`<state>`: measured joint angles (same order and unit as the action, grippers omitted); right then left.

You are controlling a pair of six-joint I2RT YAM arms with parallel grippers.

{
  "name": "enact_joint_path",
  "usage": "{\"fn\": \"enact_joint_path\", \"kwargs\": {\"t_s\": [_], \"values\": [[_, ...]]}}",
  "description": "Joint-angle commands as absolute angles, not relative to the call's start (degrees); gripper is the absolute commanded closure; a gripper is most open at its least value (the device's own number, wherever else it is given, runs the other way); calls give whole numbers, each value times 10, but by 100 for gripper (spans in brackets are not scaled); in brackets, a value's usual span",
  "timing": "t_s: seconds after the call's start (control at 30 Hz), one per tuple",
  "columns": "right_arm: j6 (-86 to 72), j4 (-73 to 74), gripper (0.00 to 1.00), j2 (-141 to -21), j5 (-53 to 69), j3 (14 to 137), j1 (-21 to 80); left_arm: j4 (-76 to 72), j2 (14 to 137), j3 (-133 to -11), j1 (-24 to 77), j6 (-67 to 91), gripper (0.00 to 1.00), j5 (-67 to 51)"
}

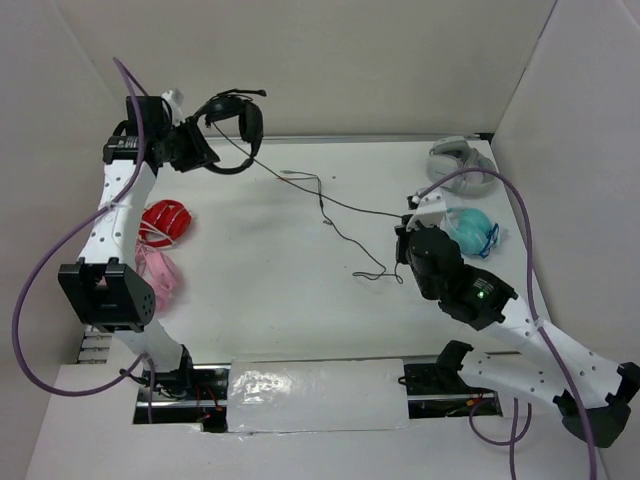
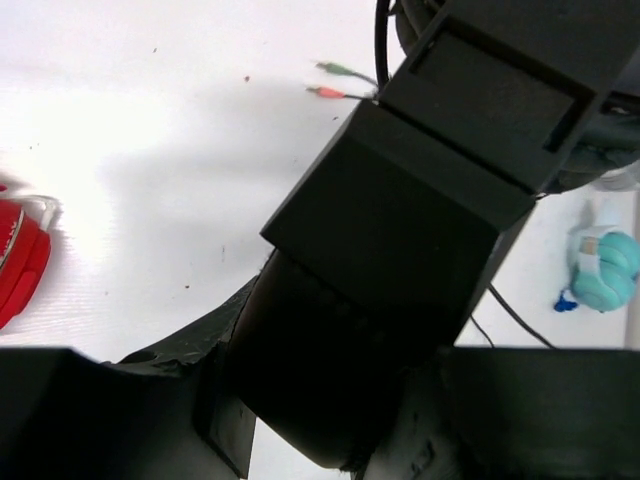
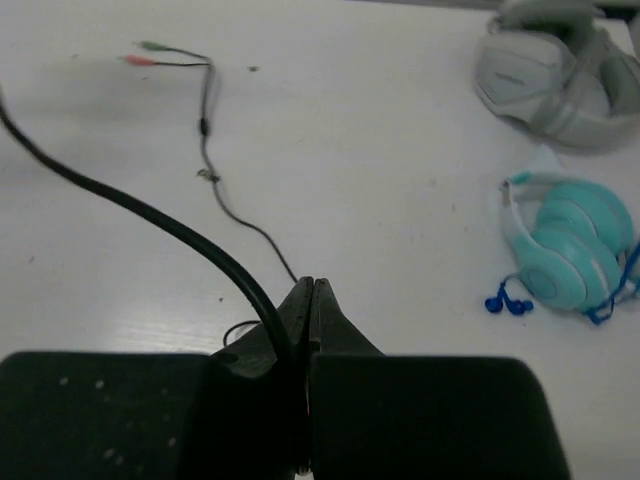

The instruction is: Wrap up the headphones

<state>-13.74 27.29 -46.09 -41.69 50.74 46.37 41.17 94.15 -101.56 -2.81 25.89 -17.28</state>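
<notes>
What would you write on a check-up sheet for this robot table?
Surface: white table, shiny sheet at near edge.
Job's things: black headphones lifted at far left; their cable trails across the table, plugs lying free.
Clutter: red headphones, pink headphones, grey-white headphones, teal headphones.
Grippers: left gripper shut on the headphones; right gripper shut on the cable.
Cables: purple cables along both arms.
Surroundings: white walls.

White table [image 1: 270,290]; plain white walls [image 1: 380,60] on three sides; even light.
</notes>
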Motion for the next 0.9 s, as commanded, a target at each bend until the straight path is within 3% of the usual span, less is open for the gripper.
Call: {"fn": "enact_joint_path", "kwargs": {"t_s": [0.0, 0.37, 0.5, 0.77, 0.87], "values": [[-7, 226, 100, -442, -377, 565, 523, 403, 961, -1032, -4, 269, 100, -131], [277, 172, 100, -510, -200, 743, 562, 405, 979, -940, 209, 205, 100, -45], [306, 198, 100, -547, -118, 829, 498, 390, 961, -864, 276, 192, 100, -61], [383, 218, 100, -615, -45, 877, 406, 386, 904, -774, 425, 175, 100, -55], [403, 215, 100, -628, 59, 880, 352, 390, 884, -750, 495, 175, 100, -61]]}}
